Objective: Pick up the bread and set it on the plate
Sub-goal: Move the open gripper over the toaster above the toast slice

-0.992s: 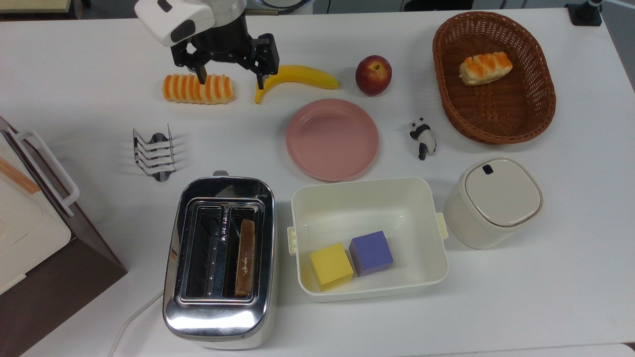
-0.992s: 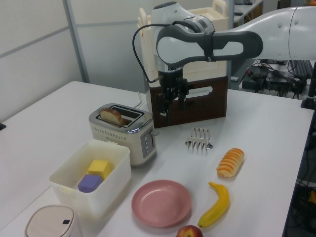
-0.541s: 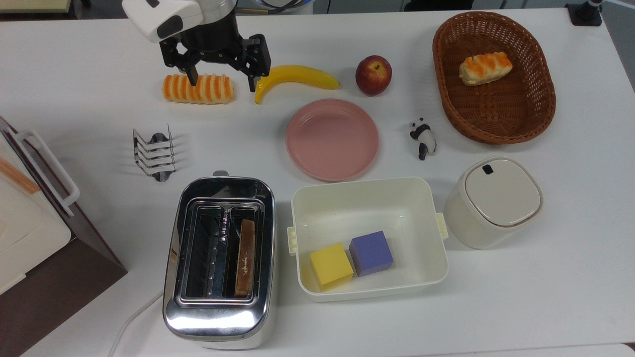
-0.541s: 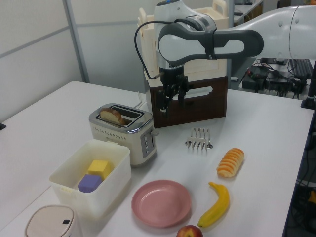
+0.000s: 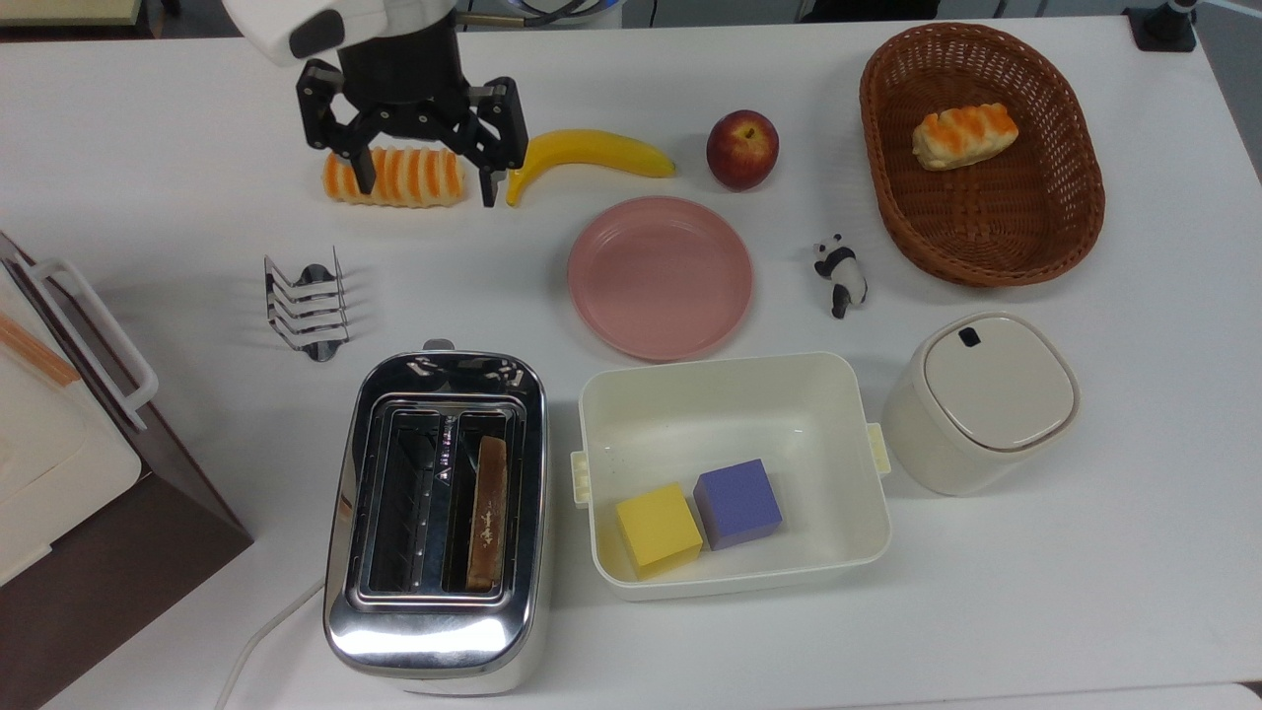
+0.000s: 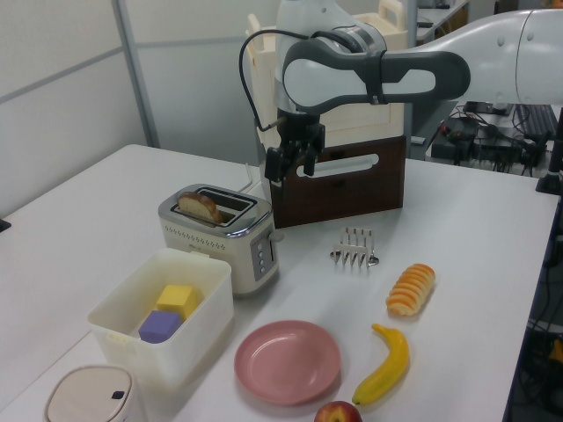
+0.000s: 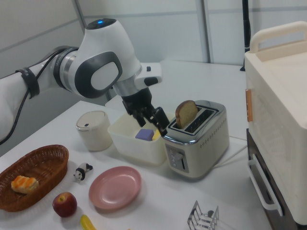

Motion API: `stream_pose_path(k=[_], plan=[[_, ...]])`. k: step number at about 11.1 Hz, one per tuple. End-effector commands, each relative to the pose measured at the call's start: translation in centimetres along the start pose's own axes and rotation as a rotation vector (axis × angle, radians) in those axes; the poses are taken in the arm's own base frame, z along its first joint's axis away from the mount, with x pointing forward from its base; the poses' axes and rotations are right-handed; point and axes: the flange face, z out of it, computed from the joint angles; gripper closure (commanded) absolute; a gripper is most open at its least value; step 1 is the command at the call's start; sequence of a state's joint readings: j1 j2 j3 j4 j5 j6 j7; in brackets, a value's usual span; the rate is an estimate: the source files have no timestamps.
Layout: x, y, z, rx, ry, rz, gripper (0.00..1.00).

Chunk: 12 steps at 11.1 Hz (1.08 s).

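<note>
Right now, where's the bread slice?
The bread stands on edge in the toaster's slot on the top view's right, beside the white bin holding two blocks.

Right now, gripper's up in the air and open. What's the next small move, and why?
Probably carry the gripper across and line it up above the bread in the toaster. The slice stands upright in one slot, untouched, the plate is bare, and the open gripper holds nothing.
</note>
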<state>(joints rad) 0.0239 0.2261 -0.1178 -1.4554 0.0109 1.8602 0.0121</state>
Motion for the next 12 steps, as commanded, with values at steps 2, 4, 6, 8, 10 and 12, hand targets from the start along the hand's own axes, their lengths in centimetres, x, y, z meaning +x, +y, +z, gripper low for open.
stream_pose_path(k=[2, 4, 6, 8, 10, 12], plan=[[2.6, -0.1, 0.6, 0.003, 0.188, 0.025, 0.00], [3.8, -0.2, 0.2, 0.006, 0.306, 0.023, 0.00], [5.4, -0.5, 3.0, -0.001, 0.374, 0.018, 0.00], [6.1, -1.7, 5.5, 0.003, 0.390, 0.001, 0.01], [7.1, -3.0, 7.2, 0.008, 0.413, -0.004, 0.03], [7.6, -5.8, 8.5, 0.021, 0.414, -0.003, 0.03]])
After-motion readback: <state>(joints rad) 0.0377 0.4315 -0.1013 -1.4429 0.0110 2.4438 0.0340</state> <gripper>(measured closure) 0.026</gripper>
